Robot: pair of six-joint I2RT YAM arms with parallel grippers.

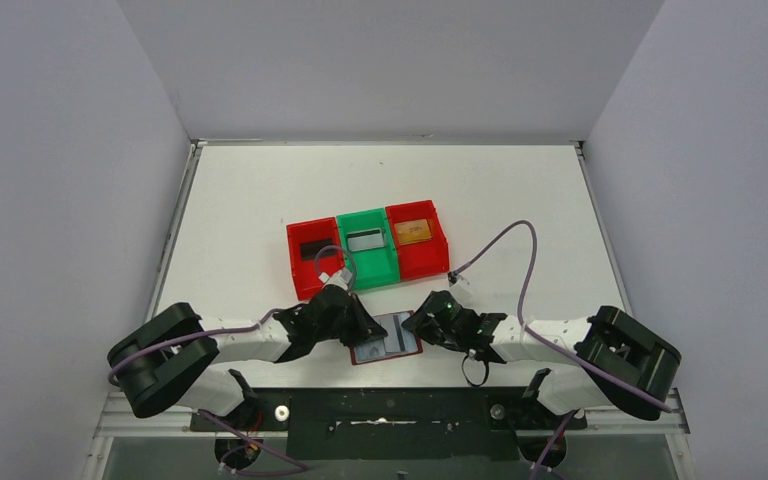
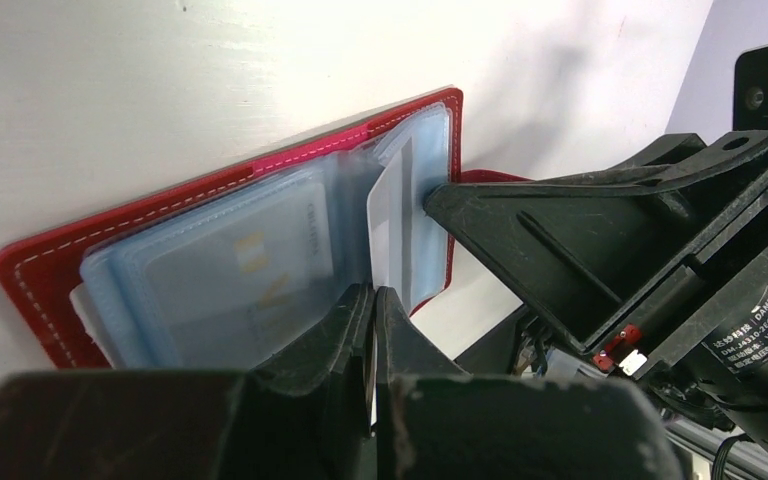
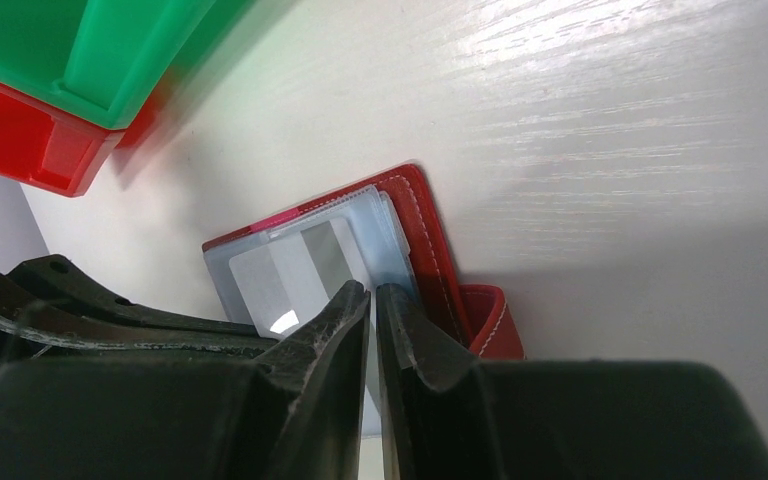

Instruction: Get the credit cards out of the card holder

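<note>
The dark red card holder (image 1: 388, 340) lies open near the table's front edge, blue-grey pockets up; it also shows in the left wrist view (image 2: 60, 270) and the right wrist view (image 3: 425, 230). My left gripper (image 1: 365, 325) (image 2: 373, 300) is shut on the edge of a silver-grey credit card (image 2: 388, 215) that sticks partway out of a pocket. My right gripper (image 1: 422, 322) (image 3: 373, 295) is shut on a clear pocket leaf at the holder's right side. The same card (image 3: 295, 265) shows through the pocket. Another card (image 2: 250, 265) with gold marks lies inside the left pockets.
Three bins stand just behind the holder: a red bin (image 1: 312, 275) with a black card (image 1: 313, 250), a green bin (image 1: 370, 270) with a silver-grey card (image 1: 365, 240), a red bin (image 1: 422, 262) with a gold-tan card (image 1: 413, 232). White table (image 1: 520, 200) with walls around.
</note>
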